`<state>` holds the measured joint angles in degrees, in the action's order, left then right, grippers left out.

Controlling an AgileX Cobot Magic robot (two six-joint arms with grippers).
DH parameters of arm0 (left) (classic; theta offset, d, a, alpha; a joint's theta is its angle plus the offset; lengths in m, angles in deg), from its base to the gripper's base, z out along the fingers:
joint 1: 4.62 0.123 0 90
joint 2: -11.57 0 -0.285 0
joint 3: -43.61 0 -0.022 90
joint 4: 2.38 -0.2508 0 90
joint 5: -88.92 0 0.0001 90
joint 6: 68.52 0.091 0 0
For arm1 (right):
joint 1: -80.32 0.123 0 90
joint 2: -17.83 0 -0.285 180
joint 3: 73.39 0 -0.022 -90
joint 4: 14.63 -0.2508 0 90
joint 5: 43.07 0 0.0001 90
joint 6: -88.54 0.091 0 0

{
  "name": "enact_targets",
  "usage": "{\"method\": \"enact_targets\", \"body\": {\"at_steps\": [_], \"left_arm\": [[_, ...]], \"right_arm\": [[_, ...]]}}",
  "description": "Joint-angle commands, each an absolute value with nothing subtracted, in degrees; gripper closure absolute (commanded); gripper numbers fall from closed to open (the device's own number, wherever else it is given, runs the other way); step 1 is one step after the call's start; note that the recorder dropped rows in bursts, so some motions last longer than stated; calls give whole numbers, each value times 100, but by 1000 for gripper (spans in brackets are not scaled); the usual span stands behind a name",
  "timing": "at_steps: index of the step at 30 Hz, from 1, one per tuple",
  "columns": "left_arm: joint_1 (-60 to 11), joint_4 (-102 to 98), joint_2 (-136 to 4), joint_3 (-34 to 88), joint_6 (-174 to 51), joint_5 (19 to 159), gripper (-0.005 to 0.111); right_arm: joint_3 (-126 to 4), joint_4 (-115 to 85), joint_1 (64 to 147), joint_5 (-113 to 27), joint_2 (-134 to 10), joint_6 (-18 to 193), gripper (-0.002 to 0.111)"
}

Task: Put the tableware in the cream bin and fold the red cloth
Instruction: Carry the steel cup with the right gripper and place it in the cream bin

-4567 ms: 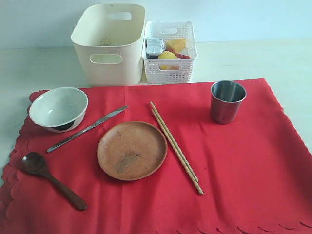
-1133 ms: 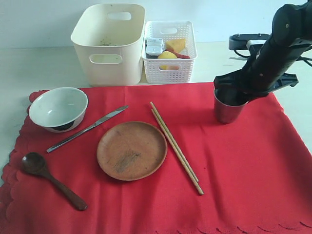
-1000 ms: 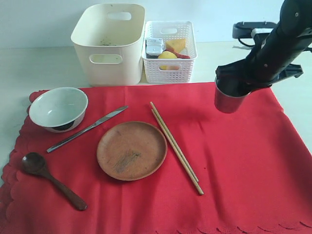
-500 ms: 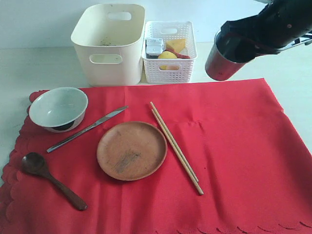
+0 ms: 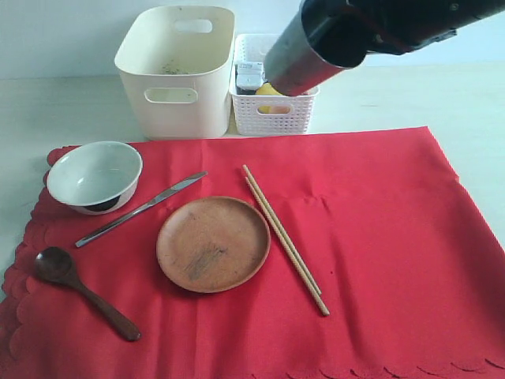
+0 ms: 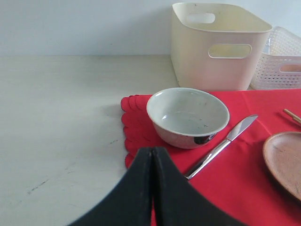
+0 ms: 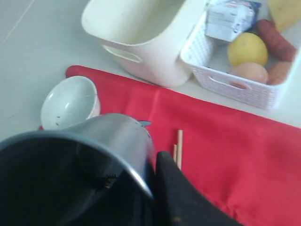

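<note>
My right gripper (image 5: 341, 38) is shut on the rim of the steel cup (image 5: 306, 61), one finger (image 7: 175, 190) outside the wall. The cup (image 7: 101, 141) hangs tilted in the air over the white basket, just right of the cream bin (image 5: 177, 118). On the red cloth (image 5: 379, 237) lie the white bowl (image 5: 95, 175), metal knife (image 5: 142, 208), wooden plate (image 5: 213, 243), chopsticks (image 5: 284, 239) and dark spoon (image 5: 83, 290). My left gripper (image 6: 153, 151) is shut and empty, held well above the table, short of the cloth and the bowl (image 6: 187, 115); the exterior view does not show it.
A white lattice basket (image 5: 276, 117) with food and a small carton stands against the bin's right side. Bare pale tabletop (image 6: 61, 117) lies left of the cloth and behind it.
The right gripper has lifted the steel cup off the cloth's right side and carried it up and left, tilting it, to above the basket. Nothing else moved.
</note>
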<state>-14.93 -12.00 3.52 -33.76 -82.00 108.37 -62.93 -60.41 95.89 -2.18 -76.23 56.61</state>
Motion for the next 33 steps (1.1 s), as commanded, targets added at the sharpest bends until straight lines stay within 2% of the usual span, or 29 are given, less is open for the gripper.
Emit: {"method": "enact_targets", "body": {"at_steps": [1, 9, 16, 21, 33], "left_arm": [[-1528, -1218, 378, -3361, -8224, 10771, 105], [-1528, -1218, 378, -3361, -8224, 10771, 105], [-1528, -1218, 378, -3361, -8224, 10771, 105], [-1528, -1218, 378, -3361, -8224, 10771, 105], [-1528, -1218, 378, -3361, -8224, 10771, 105]], "right_arm": [[-6791, -6191, 10019, -406, -7831, 5472, 108], [-8516, -5758, 10617, -384, -8966, 5980, 108], [-10242, -3455, 11270, -372, -10200, 7516, 108], [-11130, -2766, 11366, -397, -10925, 8433, 108], [-11590, -1757, 11366, -640, -11737, 10134, 108]]}}
